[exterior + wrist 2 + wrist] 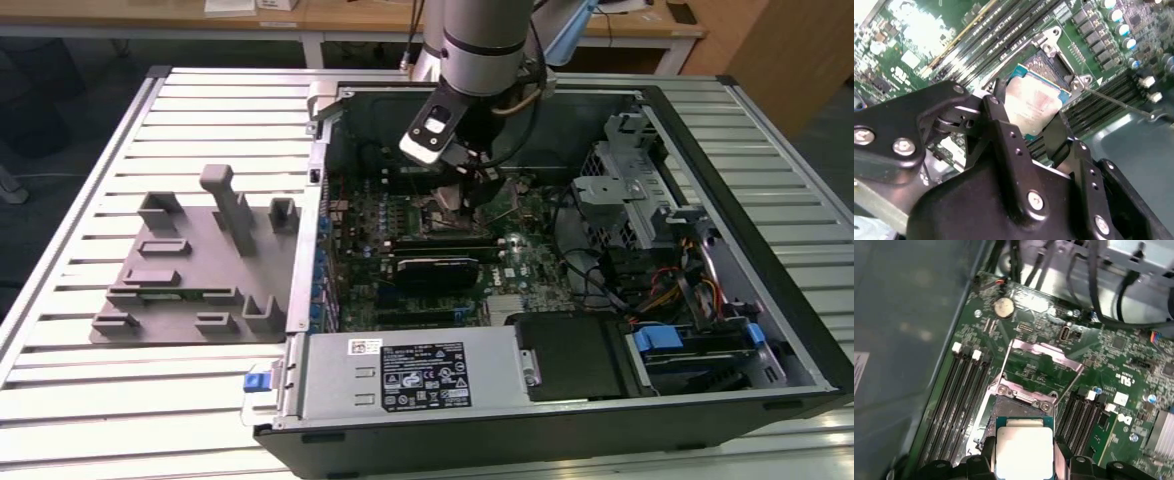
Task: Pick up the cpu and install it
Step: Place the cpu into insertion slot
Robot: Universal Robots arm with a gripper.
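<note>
- Gripper (1026,107): the two black fingers (985,460) are closed partway onto opposite edges of the cpu (1024,449), which sits clamped between them, metal top facing up.
- Cpu location: inside the open computer case (747,110), directly over the open processor socket (1016,402) on the green motherboard (1114,345). Whether it touches the socket cannot be told.
- Socket: its metal load plate (1046,352) is raised and swung back. Rows of memory slots (961,385) lie just beside the socket on both sides.
- A coin battery (1003,307) sits beyond the load plate, near the motherboard's edge.
- Exterior view: the arm reaches down into the case from its far edge. A grey holder tray (187,270) lies on the slatted table (80,200), beside the case on the exterior view's left.
</note>
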